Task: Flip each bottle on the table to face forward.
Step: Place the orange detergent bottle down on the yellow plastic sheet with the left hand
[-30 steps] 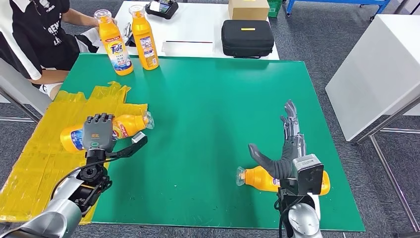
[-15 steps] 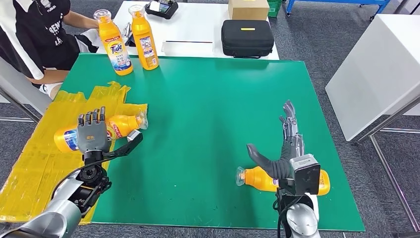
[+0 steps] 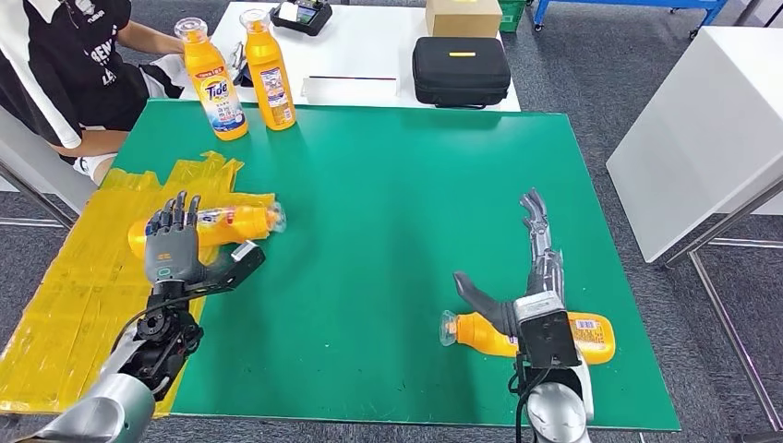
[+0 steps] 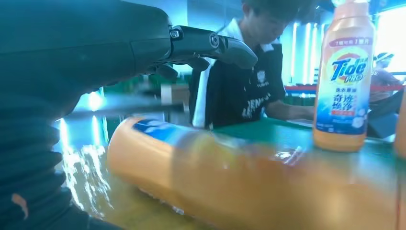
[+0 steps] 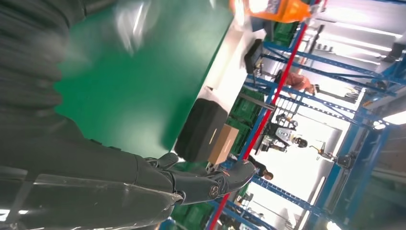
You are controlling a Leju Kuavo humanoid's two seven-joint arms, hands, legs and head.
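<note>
**Two bottles down, two already standing – working the left one**

So I've got two orange bottles lying on their sides on the green bench (image 3: 388, 185). The left bottle (image 3: 217, 224) lies on the yellow plastic sheet (image 3: 65, 277), cap pointing toward the middle of the bench. My left hand (image 3: 175, 251) is right beside it, fingers spread and pointing up, thumb sticking out to the side. It isn't holding anything, though I can't tell whether the fingertips are brushing the bottle.

The right bottle (image 3: 517, 334) lies near the front edge, cap pointing left, label partly showing. My right hand (image 3: 531, 268) hovers over it, fingers straight out and apart, thumb angled up and to the left, nothing held.

At the far edge two upright bottles (image 3: 235, 78) stand next to each other, near a person (image 3: 65, 65) sitting at the corner.

My guess: I'm mid-flip on the left bottle. Next I'd need to roll it with my fingers until the label faces forward, gently, since that sheet looks slippery.
</note>
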